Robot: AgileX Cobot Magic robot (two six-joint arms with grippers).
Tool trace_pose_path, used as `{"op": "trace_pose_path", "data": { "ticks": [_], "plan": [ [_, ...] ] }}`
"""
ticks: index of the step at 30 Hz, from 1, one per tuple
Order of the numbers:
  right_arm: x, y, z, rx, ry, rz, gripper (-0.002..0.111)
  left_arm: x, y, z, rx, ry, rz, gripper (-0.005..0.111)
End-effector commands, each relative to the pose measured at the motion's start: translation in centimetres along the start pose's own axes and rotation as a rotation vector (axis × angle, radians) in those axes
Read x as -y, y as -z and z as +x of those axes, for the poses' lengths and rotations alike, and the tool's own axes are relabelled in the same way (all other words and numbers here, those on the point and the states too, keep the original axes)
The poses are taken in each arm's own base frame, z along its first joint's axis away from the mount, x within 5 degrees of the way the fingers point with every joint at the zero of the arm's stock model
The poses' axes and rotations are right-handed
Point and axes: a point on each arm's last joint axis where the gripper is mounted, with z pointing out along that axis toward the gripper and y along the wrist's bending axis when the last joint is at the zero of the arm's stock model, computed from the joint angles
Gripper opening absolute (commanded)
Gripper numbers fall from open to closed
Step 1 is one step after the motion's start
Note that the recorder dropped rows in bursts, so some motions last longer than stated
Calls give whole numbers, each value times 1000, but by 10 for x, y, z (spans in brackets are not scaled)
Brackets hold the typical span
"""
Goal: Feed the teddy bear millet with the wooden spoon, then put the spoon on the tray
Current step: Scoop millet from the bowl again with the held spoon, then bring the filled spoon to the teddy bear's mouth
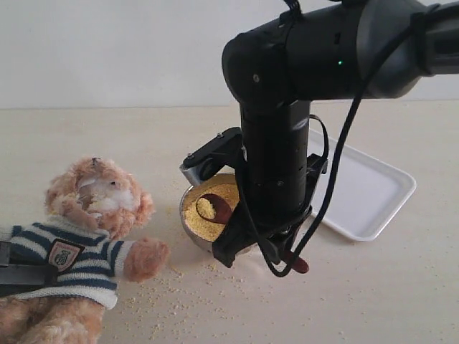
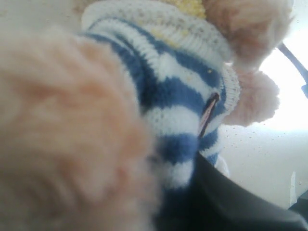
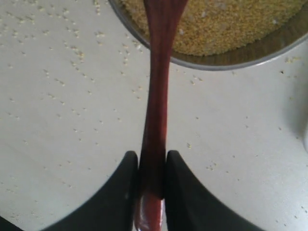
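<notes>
The teddy bear (image 1: 97, 197) lies on its back at the left in its striped shirt (image 2: 168, 96). My left gripper (image 1: 18, 276) clamps its body at the frame edge, and one dark finger (image 2: 231, 202) presses against the shirt. The steel bowl (image 1: 188, 215) of millet (image 3: 221, 24) stands mid-table. My right gripper (image 3: 152, 156) is shut on the wooden spoon's handle (image 3: 156, 96) near its end. The wooden spoon (image 1: 221, 211) has its oval bowl over the steel bowl with a small heap of grains in it. The white tray (image 1: 366, 193) lies at the right, behind the right arm.
Loose grains (image 1: 190, 290) are scattered over the table in front of the bowl and beside the bear's paw (image 1: 147, 258). The bulky right arm (image 1: 276, 165) hides part of the bowl and the tray's near corner.
</notes>
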Motion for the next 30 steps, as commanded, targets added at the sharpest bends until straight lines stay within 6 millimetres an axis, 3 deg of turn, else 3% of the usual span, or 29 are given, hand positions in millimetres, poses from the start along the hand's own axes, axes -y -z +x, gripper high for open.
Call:
{"op": "trace_pose_path", "data": {
  "ticks": [1,23,30],
  "plan": [
    [-2,6,1,20,-22,-62,0,2,1,0,11,5,11,5],
    [1,37,13,106,-26,-2,0,2,1,0,11,5,11,5],
    [-19,38,12,109,29,-29,0,2,1,0,11,5,11,5]
  ]
}}
